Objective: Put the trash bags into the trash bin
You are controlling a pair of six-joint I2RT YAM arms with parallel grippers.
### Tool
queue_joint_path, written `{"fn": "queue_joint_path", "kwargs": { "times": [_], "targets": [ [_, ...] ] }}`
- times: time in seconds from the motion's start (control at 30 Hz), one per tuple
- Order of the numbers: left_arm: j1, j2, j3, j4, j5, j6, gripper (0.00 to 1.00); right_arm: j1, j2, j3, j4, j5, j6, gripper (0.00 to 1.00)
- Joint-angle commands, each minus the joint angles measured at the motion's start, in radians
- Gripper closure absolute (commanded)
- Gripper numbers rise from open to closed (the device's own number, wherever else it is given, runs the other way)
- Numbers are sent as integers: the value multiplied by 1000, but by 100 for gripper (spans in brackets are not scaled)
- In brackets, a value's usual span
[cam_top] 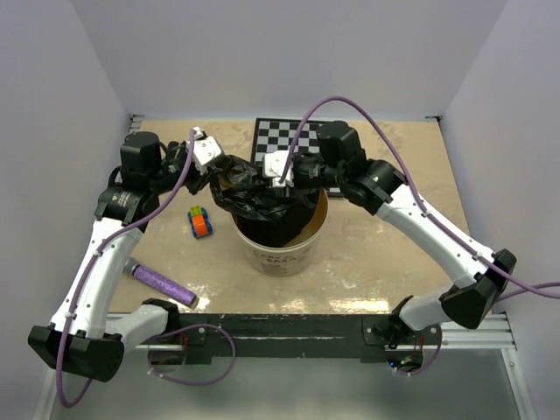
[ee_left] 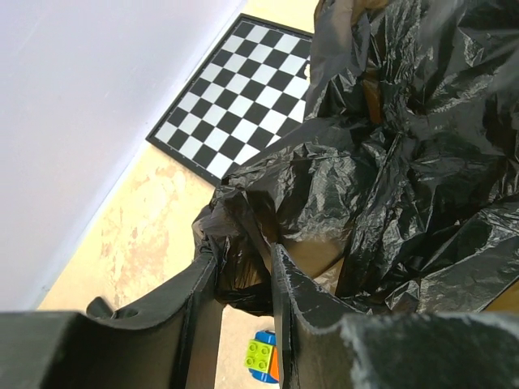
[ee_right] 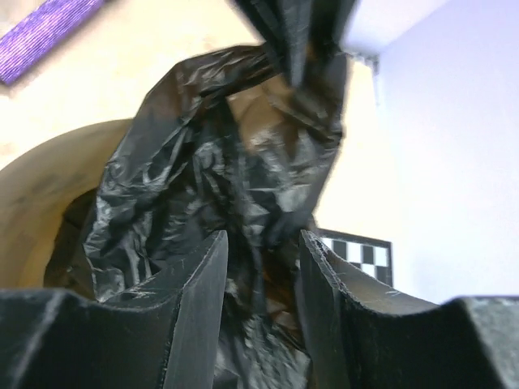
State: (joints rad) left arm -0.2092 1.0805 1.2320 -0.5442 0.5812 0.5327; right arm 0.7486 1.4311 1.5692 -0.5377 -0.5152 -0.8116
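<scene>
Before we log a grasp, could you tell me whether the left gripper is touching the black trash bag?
Touching: the left wrist view shows the left gripper pinching a bunched fold of the trash bag.

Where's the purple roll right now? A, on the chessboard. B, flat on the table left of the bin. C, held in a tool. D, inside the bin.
B: the purple roll lies flat on the table, left of the trash bin and nowhere near the chessboard.
</scene>
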Motion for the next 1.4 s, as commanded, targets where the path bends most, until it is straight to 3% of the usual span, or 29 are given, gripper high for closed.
{"fn": "queue_joint_path", "kwargs": {
  "times": [0.0,0.3,0.5,0.63,0.73,0.83,0.93,1.2,1.37],
  "targets": [
    [4,-17,1,38,-11,-25,67,6,28,-57,51,47,-6,57],
    [5,-33,-9,35,-32,-19,67,9,80,-58,84,116,5,64],
    [4,-44,-26,35,-34,-28,67,20,29,-40,24,101,-4,100],
    [4,-54,-35,-5,15,-53,68,61,-56,-35,-171,-8,-57,100],
    [4,-85,-52,-58,98,-80,70,150,-168,-127,-214,-23,-34,100],
    [4,-132,-87,-118,218,-86,88,248,-279,-224,-196,-8,55,100],
    [4,-177,-127,-190,285,-102,100,256,-322,-285,-217,-45,88,100],
    [4,-270,-225,-339,329,-63,100,285,-389,-420,-245,-103,84,100],
    [4,-292,-313,-214,252,-108,100,296,-394,-491,-147,-65,104,100]
  ]
}}
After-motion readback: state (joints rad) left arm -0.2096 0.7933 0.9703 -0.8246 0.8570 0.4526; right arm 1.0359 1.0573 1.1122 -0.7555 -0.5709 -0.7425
